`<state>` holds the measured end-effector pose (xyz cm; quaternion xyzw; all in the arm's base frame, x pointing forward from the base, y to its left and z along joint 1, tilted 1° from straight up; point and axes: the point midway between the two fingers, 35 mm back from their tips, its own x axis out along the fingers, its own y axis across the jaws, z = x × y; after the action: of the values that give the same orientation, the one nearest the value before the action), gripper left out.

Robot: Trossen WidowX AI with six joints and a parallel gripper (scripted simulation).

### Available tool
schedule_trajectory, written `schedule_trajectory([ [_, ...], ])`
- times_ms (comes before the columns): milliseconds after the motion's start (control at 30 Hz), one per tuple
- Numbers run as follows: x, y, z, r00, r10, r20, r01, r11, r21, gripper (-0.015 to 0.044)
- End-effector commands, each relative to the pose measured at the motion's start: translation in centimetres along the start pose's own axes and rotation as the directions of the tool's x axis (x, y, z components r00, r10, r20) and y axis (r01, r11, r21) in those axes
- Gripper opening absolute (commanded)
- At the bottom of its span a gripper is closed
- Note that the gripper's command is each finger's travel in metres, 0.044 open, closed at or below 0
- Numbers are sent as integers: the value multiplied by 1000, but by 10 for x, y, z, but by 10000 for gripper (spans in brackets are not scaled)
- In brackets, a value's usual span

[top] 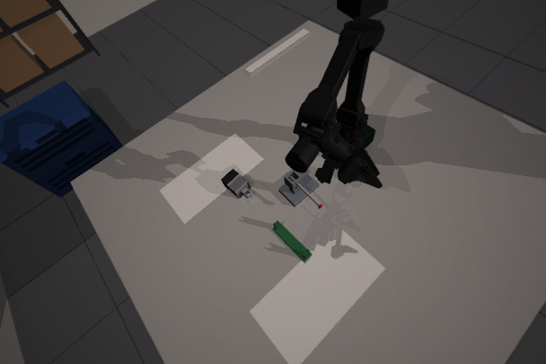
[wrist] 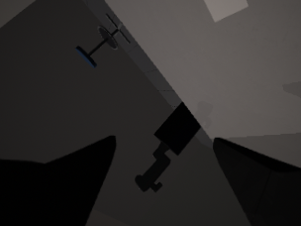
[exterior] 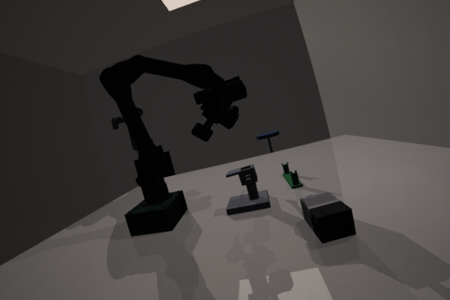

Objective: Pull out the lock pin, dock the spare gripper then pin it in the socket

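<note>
Exterior, near to far: spare gripper [top: 236, 184] [exterior: 327, 215] on the table, spigot hidden. Mount [top: 293, 192] [exterior: 249, 203] behind; pin [top: 309, 194] through its socket in top view, shaft partly hidden there. My gripper [top: 374, 179] [wrist: 164, 142] is wide, fingertips cropped from neither wrist edge.

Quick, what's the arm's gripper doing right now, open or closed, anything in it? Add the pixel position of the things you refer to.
Gripper [top: 375, 180] [wrist: 164, 142]: open, with nothing between the fingers.
</note>
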<state>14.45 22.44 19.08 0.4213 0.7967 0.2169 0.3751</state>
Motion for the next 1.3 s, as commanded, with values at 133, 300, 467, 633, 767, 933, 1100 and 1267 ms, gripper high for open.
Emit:
schedule_trajectory([
  [133,-3,-7,21,981,-137,135,174,931,-321,300],
  [300,-17,-15,49,891,-325,318,454,595,-663,300],
  [467,-40,-21,74,732,-487,477,578,73,-813,300],
  [633,-66,-21,91,551,-593,588,493,-337,-802,300],
  [767,-80,-20,98,453,-630,630,364,-515,-776,300],
  [933,-88,-18,102,393,-648,652,234,-616,-752,300],
  [1100,-88,-18,102,393,-648,652,234,-616,-752,300],
  [1267,-88,-18,102,393,-648,652,234,-616,-752,300],
])
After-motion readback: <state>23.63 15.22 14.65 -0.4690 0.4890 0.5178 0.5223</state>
